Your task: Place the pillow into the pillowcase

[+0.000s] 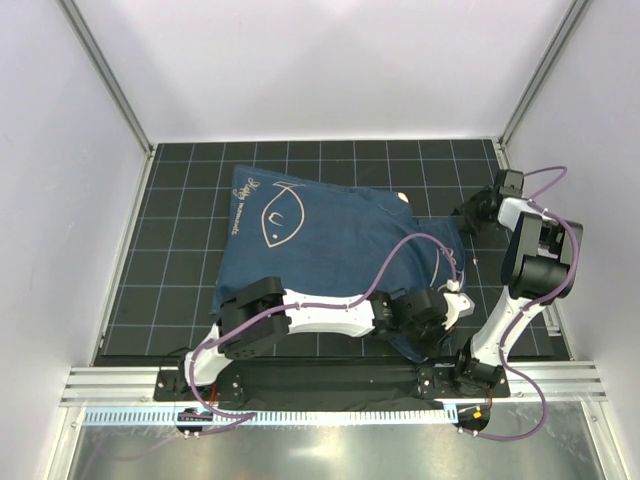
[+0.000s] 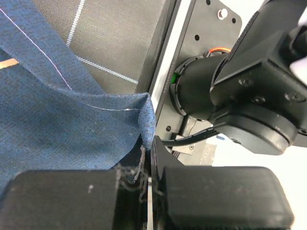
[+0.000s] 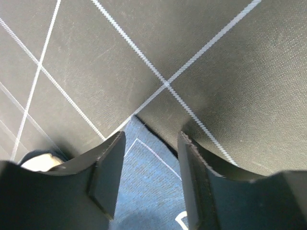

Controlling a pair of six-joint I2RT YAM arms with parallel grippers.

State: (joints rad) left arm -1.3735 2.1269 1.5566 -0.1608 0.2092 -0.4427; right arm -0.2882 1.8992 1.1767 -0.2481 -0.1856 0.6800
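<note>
The navy pillowcase (image 1: 310,250) with its white fish drawing lies bulging on the black grid mat (image 1: 180,260). The pillow is almost wholly hidden inside it. Only a small cream patch shows at the far right edge (image 1: 402,197) and in the right wrist view (image 3: 41,162). My left gripper (image 1: 447,318) is shut on the pillowcase's near right corner (image 2: 57,124), with frayed threads between its jaws (image 2: 151,143). My right gripper (image 1: 468,212) is open at the far right corner, and blue cloth (image 3: 148,187) lies between its spread fingers (image 3: 151,139) without being pinched.
White walls and aluminium posts (image 1: 105,75) enclose the mat. A metal rail (image 1: 330,385) runs along the near edge. The right arm's black base motor (image 2: 230,91) stands close beyond my left fingers. Purple cables (image 1: 400,250) loop over the case.
</note>
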